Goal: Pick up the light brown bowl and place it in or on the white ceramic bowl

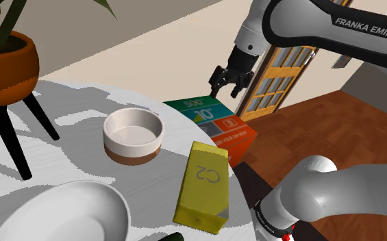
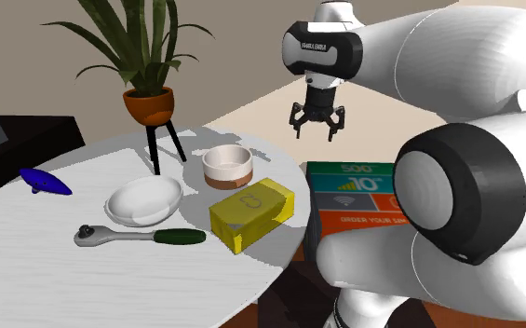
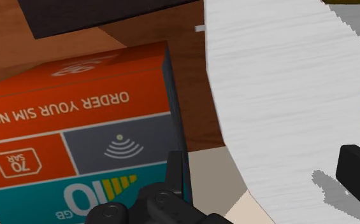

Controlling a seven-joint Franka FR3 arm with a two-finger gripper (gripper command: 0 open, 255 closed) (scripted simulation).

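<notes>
White arm (image 1: 322, 27) reaches in from the shoulder view's upper right, held high, its forearm angling down toward the left. The wrist (image 2: 319, 47) points straight down, and the black gripper (image 1: 226, 90) hangs below it in mid-air. Its fingers (image 3: 358, 170) stand well apart, tips downward. In the second exterior view the arm's bulky lower links loom at the right.

Light is bright and even. The potted plant (image 1: 3, 68) throws a broad grey shadow across the white table (image 1: 68, 157) toward 3 o'clock, its edges jagged.
</notes>
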